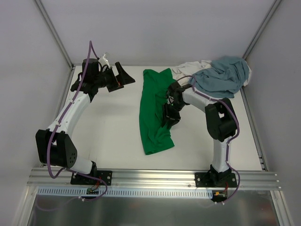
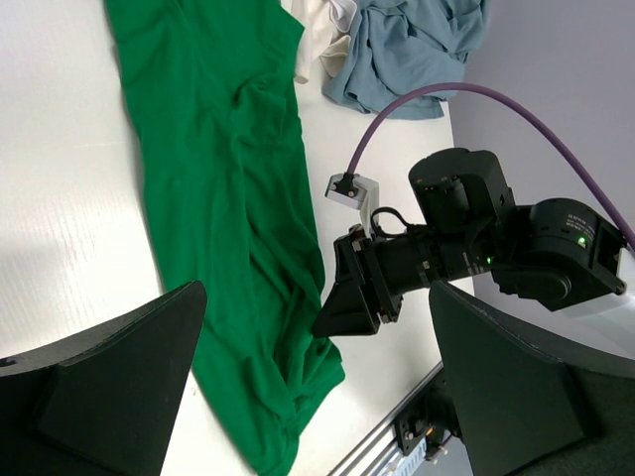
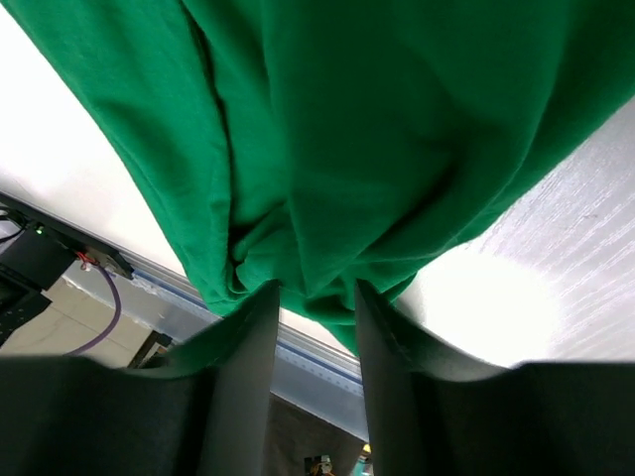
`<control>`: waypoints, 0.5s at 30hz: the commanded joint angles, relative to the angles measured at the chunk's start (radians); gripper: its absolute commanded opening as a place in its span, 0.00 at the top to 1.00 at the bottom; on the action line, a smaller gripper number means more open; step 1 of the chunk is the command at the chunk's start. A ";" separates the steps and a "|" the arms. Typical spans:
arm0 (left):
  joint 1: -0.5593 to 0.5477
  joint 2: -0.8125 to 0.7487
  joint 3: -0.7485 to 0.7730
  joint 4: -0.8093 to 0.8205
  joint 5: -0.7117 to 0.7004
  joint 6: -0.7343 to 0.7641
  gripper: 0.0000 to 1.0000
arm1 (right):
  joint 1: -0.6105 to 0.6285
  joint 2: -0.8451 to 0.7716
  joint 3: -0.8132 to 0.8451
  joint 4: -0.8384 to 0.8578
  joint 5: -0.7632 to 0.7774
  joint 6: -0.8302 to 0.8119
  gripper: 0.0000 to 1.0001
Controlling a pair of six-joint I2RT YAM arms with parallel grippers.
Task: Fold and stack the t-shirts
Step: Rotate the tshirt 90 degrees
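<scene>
The bright green t-shirt (image 1: 153,113) (image 2: 218,198) lies stretched in a long crumpled strip down the middle of the table. My right gripper (image 1: 168,120) (image 2: 329,319) is down at its right edge, near the lower end. In the right wrist view its jaws (image 3: 316,288) stand part open, with a fold of green cloth (image 3: 377,129) bunched at the tips. The grey-blue t-shirt (image 1: 223,75) (image 2: 407,50) is heaped at the back right, on top of the white t-shirt (image 1: 188,68) (image 2: 317,30). My left gripper (image 1: 120,79) (image 2: 313,297) hovers wide open at the back left, holding nothing.
An aluminium rail (image 1: 150,179) runs along the table's near edge. White enclosure walls with metal posts (image 1: 54,33) close in the back and sides. The right arm's elbow (image 1: 221,120) stands right of the green shirt.
</scene>
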 commanded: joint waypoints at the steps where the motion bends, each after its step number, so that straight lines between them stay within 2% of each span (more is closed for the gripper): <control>1: -0.006 -0.022 0.006 0.024 0.018 0.006 0.01 | 0.006 -0.032 -0.013 0.008 -0.011 0.013 0.60; 3: -0.006 -0.025 0.005 0.024 0.018 0.007 0.01 | 0.006 -0.031 -0.016 0.014 -0.018 0.014 0.77; 4: -0.006 -0.025 0.003 0.022 0.018 0.009 0.01 | 0.006 -0.029 -0.016 0.015 -0.018 0.013 0.94; 5: -0.006 -0.025 0.003 0.022 0.018 0.007 0.01 | 0.006 -0.026 -0.016 0.017 -0.018 0.014 0.99; 15: -0.006 -0.035 -0.001 0.016 0.017 0.015 0.01 | 0.032 -0.005 0.057 -0.008 -0.039 0.021 1.00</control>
